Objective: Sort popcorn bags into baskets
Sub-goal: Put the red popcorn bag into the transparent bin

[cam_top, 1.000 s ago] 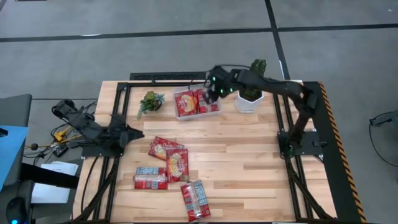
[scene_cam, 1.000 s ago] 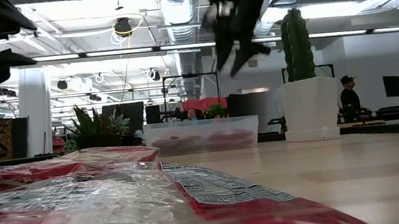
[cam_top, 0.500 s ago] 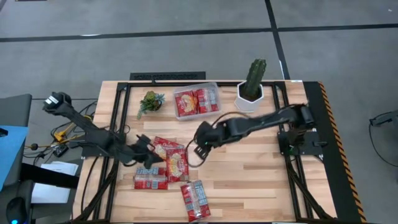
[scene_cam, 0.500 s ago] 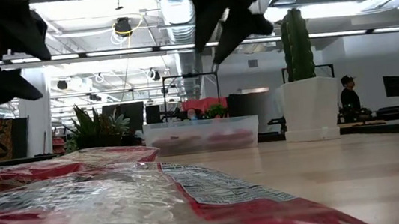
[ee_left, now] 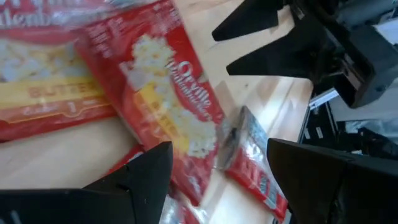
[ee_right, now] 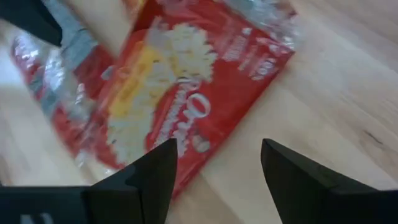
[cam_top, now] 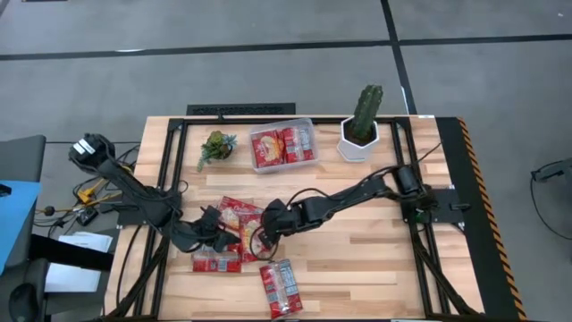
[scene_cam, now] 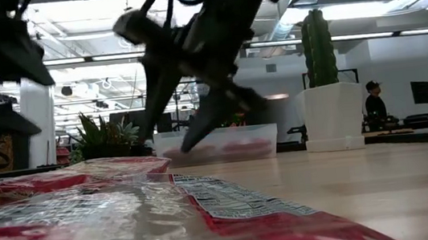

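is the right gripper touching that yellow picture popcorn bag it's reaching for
Cannot tell. In the right wrist view the right gripper is open with the popcorn bag ahead of its fingertips, but no view shows contact or a gap plainly.

Popcorn bags (cam_top: pixel 253 236): red, with cream-yellow popcorn picture or pale blue-white panels. Basket (cam_top: pixel 282 145): clear plastic. Cactus pot (cam_top: pixel 357 144): white; cactus (cam_top: pixel 367 109) green.

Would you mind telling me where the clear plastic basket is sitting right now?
In the high view, the clear basket sits at the table's far edge, between the small leafy plant on its left and the white cactus pot on its right.
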{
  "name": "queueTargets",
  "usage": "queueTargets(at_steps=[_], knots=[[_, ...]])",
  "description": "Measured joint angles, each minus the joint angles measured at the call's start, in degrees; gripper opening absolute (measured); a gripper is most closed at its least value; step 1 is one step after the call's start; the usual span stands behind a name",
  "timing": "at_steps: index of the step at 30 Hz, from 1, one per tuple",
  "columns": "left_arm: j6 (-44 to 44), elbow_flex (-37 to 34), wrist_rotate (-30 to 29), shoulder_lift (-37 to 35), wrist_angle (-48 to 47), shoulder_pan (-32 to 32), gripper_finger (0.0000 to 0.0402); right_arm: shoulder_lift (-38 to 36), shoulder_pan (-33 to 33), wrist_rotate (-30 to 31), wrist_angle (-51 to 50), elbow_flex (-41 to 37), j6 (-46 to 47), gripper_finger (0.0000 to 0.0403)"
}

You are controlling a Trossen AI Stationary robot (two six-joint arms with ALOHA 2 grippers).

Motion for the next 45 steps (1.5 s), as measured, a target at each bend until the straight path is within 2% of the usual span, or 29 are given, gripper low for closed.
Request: queueTargets(at_steps=[7,13,17,20,26,29,34,37,40,45], knots=[[0.83,-7.01,-0.93,1.17,11.74,0.77,0.0249,4.05,-0.65,0.35,4.27,0.10,3.95,0.0255],[2.27,-7.95,2.90,1.65,12.58,2.75,0.0249,7.12,-0.79,-2.59,13.08,0.15,7.11,0.0256],[3.46,-7.95,5.55,2.21,12.67,4.35,0.0249,7.30,-1.35,-2.97,14.78,0.12,7.41,0.0247],[4.39,-7.97,6.46,2.40,12.44,5.33,0.0249,7.37,-2.12,-3.71,14.36,0.12,5.07,0.0203],[5.88,-7.97,6.56,2.29,12.75,7.30,0.0249,7.78,-3.10,-6.63,16.60,0.01,-0.26,0.0030],[6.01,-7.97,7.78,2.24,12.88,8.21,0.0249,7.76,-3.57,-7.20,16.54,0.01,-1.04,0.0019],[7.48,-7.95,12.93,-0.19,16.10,9.42,0.0249,3.48,-5.04,-7.75,11.32,-0.17,-3.05,0.0007],[8.89,-7.89,15.24,-3.63,18.18,10.07,0.0249,-1.27,-6.50,-7.72,4.68,-0.07,-6.30,0.0008],[10.26,-7.71,14.79,-8.59,17.82,10.12,0.0249,-6.27,-8.49,-7.63,-3.09,-0.07,-10.83,0.0005],[13.67,-7.67,12.23,-17.81,16.72,10.12,0.0249,-14.80,-15.20,-5.62,-8.18,-0.03,-16.91,0.0005]])
